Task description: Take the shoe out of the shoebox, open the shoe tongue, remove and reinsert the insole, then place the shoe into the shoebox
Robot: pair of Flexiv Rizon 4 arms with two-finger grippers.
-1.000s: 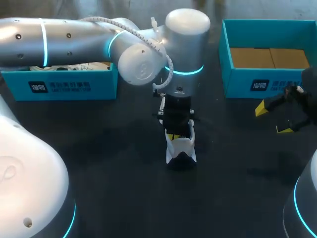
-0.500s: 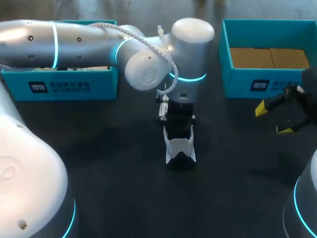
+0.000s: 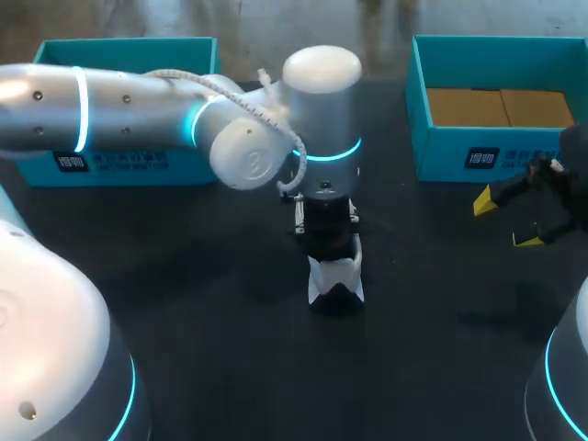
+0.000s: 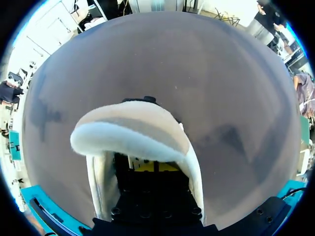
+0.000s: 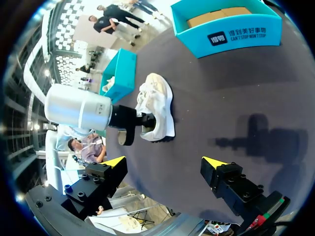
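A white shoe (image 3: 336, 278) stands on the dark table near the middle, also seen in the right wrist view (image 5: 158, 104). My left arm reaches over from the left, and my left gripper (image 3: 331, 250) points down into the shoe's heel opening. In the left wrist view its yellow tips (image 4: 153, 166) lie close together, shut, inside the shoe under the padded heel collar (image 4: 130, 135). Whether they pinch the insole is hidden. My right gripper (image 3: 507, 220) hangs open and empty at the right, well clear of the shoe, with its tips wide apart (image 5: 165, 163).
A teal shoebox (image 3: 496, 156) with brown cardboard inside stands at the back right. Another teal box (image 3: 119, 163) stands at the back left, partly behind my left arm; the right wrist view shows something white in this box (image 5: 117, 73).
My left wrist has sunk and shifted slightly left, so its yellow tips have dropped out of the head view into the shoe. The shoe and my right arm have stayed put.
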